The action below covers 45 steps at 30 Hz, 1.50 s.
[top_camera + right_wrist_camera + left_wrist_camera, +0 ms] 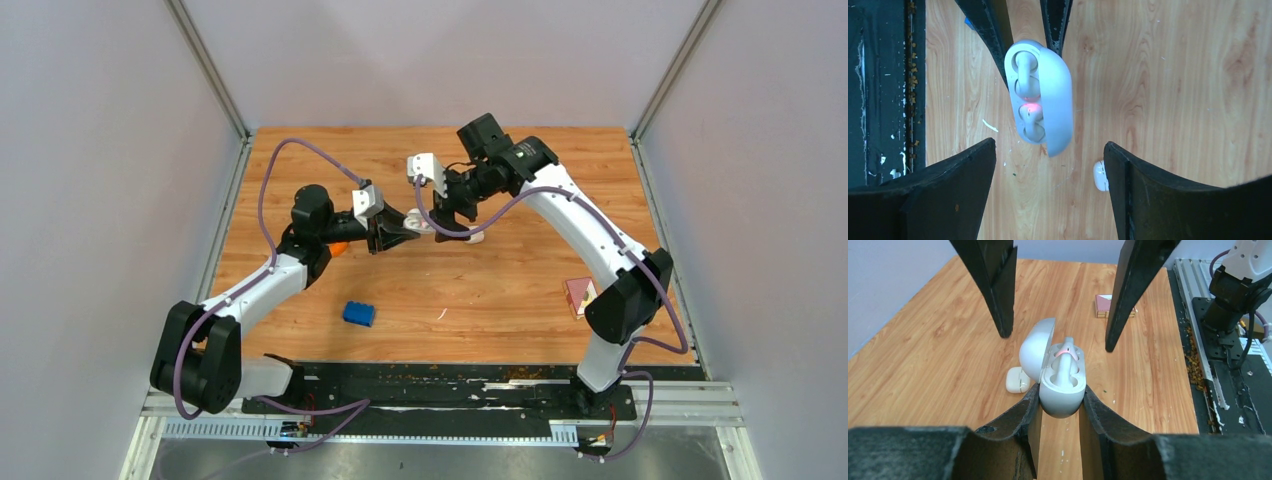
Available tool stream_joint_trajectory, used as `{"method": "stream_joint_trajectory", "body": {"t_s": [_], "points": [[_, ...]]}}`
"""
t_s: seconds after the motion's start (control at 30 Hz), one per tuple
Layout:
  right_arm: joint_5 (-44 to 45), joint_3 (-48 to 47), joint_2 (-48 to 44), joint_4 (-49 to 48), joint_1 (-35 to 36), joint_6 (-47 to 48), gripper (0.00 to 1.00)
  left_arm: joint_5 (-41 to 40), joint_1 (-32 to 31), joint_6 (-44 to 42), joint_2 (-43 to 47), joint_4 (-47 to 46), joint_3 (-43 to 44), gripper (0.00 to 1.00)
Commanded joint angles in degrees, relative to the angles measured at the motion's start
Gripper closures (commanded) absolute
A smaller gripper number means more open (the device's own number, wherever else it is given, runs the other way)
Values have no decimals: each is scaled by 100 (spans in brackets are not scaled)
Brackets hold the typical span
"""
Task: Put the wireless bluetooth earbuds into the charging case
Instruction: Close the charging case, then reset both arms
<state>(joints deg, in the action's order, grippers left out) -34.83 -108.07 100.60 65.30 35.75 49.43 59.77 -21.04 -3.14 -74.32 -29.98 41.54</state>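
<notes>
My left gripper is shut on a white charging case and holds it above the wooden table with its lid swung open. Two white earbuds sit in the case's wells, and a pink-red light glows at the lower one. In the left wrist view two earbud stems show. My right gripper is open and empty, just above the case's open mouth, with its fingers on either side. In the top view the two grippers meet at the table's middle.
A second small white closed case lies on the table beside the held one and also shows in the right wrist view. A blue toy brick lies near the front. A pink box sits by the right arm's base.
</notes>
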Motion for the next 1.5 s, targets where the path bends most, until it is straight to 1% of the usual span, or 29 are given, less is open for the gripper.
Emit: {"method": "stream_joint_trajectory", "body": {"t_s": [0.0,0.07,0.17,0.3,0.37,0.47,0.53,0.6,0.73,0.83,0.93,1.03,1.07,1.1,1.2,1.27,1.33,1.47], "points": [[-432,-229,72,-50,140,244,21,1,-32,30,-10,-91,276,100],[-316,-206,46,-29,253,421,21,-263,-32,354,-66,-128,334,100],[50,-69,-170,-153,414,513,21,-526,-23,1058,-206,-346,383,100],[627,301,-527,-456,501,343,21,-749,-8,2024,-414,-838,324,100],[874,556,-707,-632,508,216,22,-784,3,2226,-485,-1018,285,100],[1481,945,-906,-894,424,45,21,-696,3,2126,-534,-971,289,100],[1594,1082,-965,-989,209,-86,20,-666,3,1868,-587,-665,324,100],[1469,1100,-978,-1036,-162,-320,20,-662,3,1700,-674,-324,333,100],[1088,1115,-1017,-1112,-877,-802,20,-701,3,1710,-1114,140,408,100],[971,1260,-1113,-1178,-1193,-1028,19,-784,-1,1768,-1532,530,637,98],[1005,1477,-1273,-1216,-1292,-1070,18,-900,3,1851,-2046,1199,1100,96],[1088,1766,-1444,-1312,-1319,-1138,12,-917,-5,1880,-2547,1734,1525,95],[1112,1860,-1471,-1323,-1316,-1143,12,-852,-13,1907,-2725,1873,1649,93],[1130,1920,-1506,-1329,-1316,-1172,12,-824,-14,1939,-2876,1964,1774,92],[1326,2109,-1650,-1429,-1316,-1379,4,-790,-60,2077,-3331,2125,2104,84],[1448,2123,-1710,-1411,-1320,-1541,1,-761,-102,2053,-3657,2394,2311,80],[1567,2103,-1779,-1398,-1333,-1645,0,-722,-187,1913,-3921,2766,2551,78],[1483,2207,-1971,-1448,-1355,-1596,0,-717,-284,1679,-4270,3219,2883,74]]}}
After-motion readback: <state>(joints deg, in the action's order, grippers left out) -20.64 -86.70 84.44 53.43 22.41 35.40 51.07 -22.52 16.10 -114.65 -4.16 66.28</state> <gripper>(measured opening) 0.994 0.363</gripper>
